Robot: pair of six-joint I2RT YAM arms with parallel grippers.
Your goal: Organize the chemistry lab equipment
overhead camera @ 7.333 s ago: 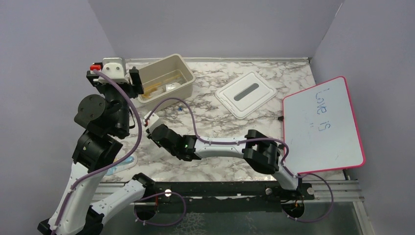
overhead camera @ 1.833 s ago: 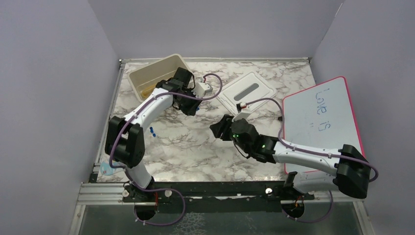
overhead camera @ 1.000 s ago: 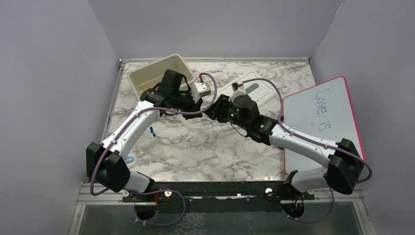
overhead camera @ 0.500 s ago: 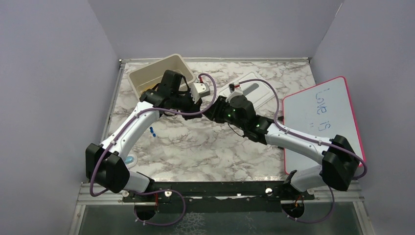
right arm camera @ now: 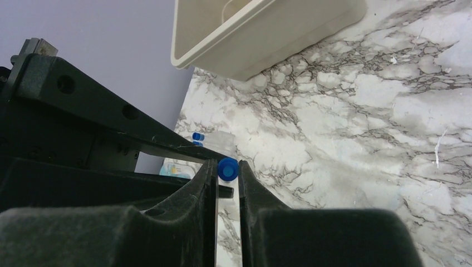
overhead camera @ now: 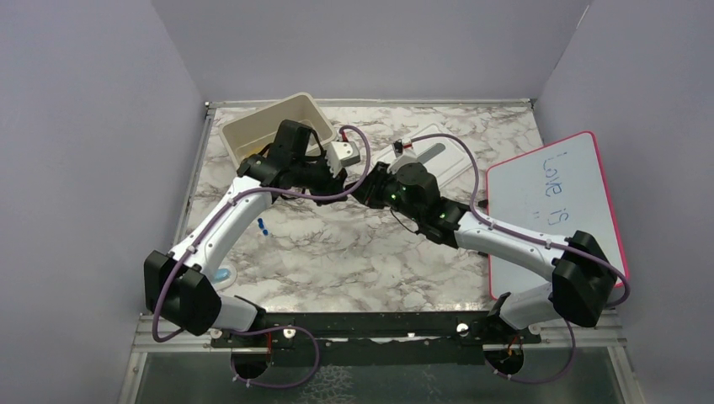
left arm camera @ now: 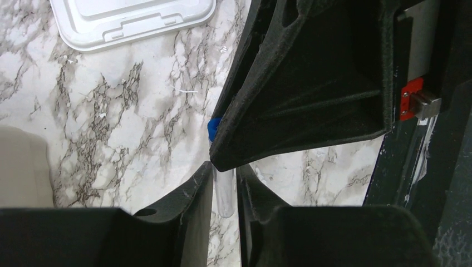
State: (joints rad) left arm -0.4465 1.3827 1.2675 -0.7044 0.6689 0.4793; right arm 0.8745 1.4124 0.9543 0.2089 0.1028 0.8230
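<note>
**labrat42:** So where's the thing it's sorting at the moment?

**yam_watcher:** It's a small clear plastic tube with a blue cap [left arm camera: 224, 197], and both arms have hold of it at once. That's happening around mid-table, between the beige rectangular plastic bin [right arm camera: 289, 33] and the flat white plastic lid [left arm camera: 133, 22]. It looks lifted off the grey-veined marble tabletop [left arm camera: 111, 111], not lying on it.

**labrat42:** Both? How are the claws set?

**yam_watcher:** On the left gripper [left arm camera: 225, 177] the fingers are narrow and pinched on the clear body of the tube, which pokes out past the tips. The right gripper [right arm camera: 227, 173] is narrow too. From its own camera the blue cap fills the slot between its two fingertips and touches both sides, as far as I can see. So one has the body and the other has the cap end. The two grippers are nose to nose, really close.

**labrat42:** Anything else loose?

**yam_watcher:** Two tiny blue pieces [overhead camera: 263, 225] sit on the marble beside the left arm's forearm, well apart from the tube. The red-bordered whiteboard [overhead camera: 551, 210] lies on the right side with handwriting on it. I can't make out what's inside the bin.
</note>
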